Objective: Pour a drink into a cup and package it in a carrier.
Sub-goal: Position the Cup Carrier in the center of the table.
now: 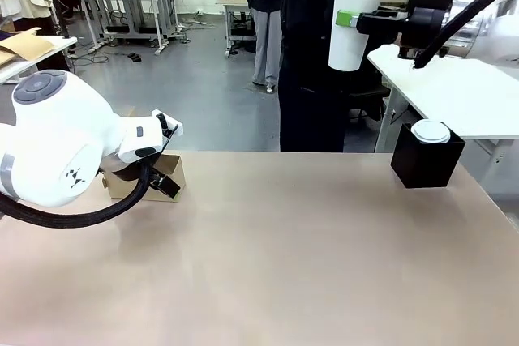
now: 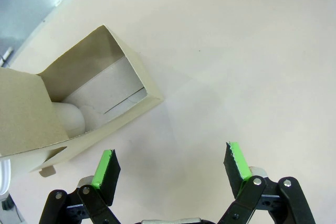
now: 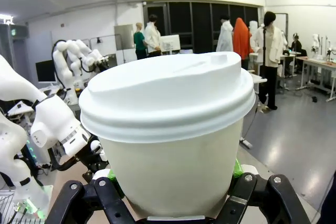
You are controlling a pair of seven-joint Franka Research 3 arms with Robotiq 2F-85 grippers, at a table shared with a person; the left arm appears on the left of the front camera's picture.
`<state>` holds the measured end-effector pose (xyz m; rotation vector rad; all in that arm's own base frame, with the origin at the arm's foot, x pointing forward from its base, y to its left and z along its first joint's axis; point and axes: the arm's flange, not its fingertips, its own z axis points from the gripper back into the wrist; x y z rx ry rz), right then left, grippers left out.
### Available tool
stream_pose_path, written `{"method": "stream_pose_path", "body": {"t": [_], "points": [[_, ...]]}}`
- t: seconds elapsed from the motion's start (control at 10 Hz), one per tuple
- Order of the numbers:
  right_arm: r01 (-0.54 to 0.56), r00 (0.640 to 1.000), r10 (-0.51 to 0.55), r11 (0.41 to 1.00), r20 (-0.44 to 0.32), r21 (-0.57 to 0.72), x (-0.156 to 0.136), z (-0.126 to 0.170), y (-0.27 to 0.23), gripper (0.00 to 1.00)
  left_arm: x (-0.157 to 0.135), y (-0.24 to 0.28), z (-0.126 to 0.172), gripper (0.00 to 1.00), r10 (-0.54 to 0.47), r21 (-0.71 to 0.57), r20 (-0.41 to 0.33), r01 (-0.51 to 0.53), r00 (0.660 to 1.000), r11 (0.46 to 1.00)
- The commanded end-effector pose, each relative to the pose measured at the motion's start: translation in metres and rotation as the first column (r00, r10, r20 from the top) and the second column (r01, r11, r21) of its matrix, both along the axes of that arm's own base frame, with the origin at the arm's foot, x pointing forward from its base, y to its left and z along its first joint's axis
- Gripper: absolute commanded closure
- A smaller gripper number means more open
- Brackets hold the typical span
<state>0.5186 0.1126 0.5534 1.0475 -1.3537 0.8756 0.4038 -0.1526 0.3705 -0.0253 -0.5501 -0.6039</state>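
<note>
High above the table's far right, my right gripper (image 1: 349, 20) is shut on the white paper cup (image 1: 354, 14), which carries a white domed lid. The right wrist view has the cup (image 3: 168, 145) held upright between the gripper's (image 3: 173, 184) green pads. The lid hides the drink. The brown cardboard carrier (image 1: 166, 169) lies on the table at the left. My left gripper (image 1: 162, 182) hangs open right beside it. In the left wrist view the carrier (image 2: 89, 85) lies just beyond the open gripper (image 2: 170, 163), with a white rounded shape inside it.
A black cube-shaped box (image 1: 426, 160) with a white lid (image 1: 430, 131) on top stands at the table's far right. A person in dark clothes (image 1: 312, 62) stands at the far edge. A white side table (image 1: 454, 91) is behind the box.
</note>
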Motion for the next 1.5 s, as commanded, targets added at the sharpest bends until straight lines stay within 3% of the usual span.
{"method": "stream_pose_path", "body": {"t": [0.0, 0.4, 0.5, 0.8, 1.0, 1.2, 1.4], "points": [[-0.006, 1.0, 0.006, 1.0, 0.021, 0.002, 0.002, 0.007, 0.003, 0.2, 0.0, 0.001, 0.0, 0.0, 0.001, -0.002, -0.001, -0.001, 1.0, 1.0], [-0.006, 1.0, 0.006, 1.0, 0.021, 0.002, 0.002, 0.007, 0.003, 0.2, 0.0, 0.0, 0.0, 0.0, 0.0, 0.0, 0.0, 0.0, 1.0, 1.0], [-0.006, 1.0, 0.006, 1.0, 0.021, 0.002, 0.002, 0.007, 0.003, 0.2, -0.011, -0.001, 0.02, 0.0, -0.001, 0.031, 0.032, 0.0, 1.0, 1.0], [-0.006, 1.0, 0.006, 1.0, 0.021, 0.002, 0.002, 0.007, 0.003, 0.2, -0.034, -0.004, 0.084, 0.0, 0.1, 0.018, 0.035, -0.1, 0.994, 0.995], [-0.006, 1.0, 0.006, 1.0, 0.021, 0.002, 0.002, 0.007, 0.003, 0.2, -0.044, -0.001, 0.143, 0.0, 0.176, -0.031, -0.015, -0.177, 0.984, 0.984], [-0.006, 1.0, 0.006, 1.0, 0.021, 0.002, 0.002, 0.007, 0.003, 0.2, -0.024, 0.009, 0.186, 0.0, 0.232, -0.086, -0.036, -0.234, 0.972, 0.968], [-0.006, 1.0, 0.006, 1.0, 0.021, 0.002, 0.002, 0.007, 0.003, 0.2, 0.018, 0.024, 0.205, 0.0, 0.324, -0.09, -0.095, -0.332, 0.941, 0.939]]}}
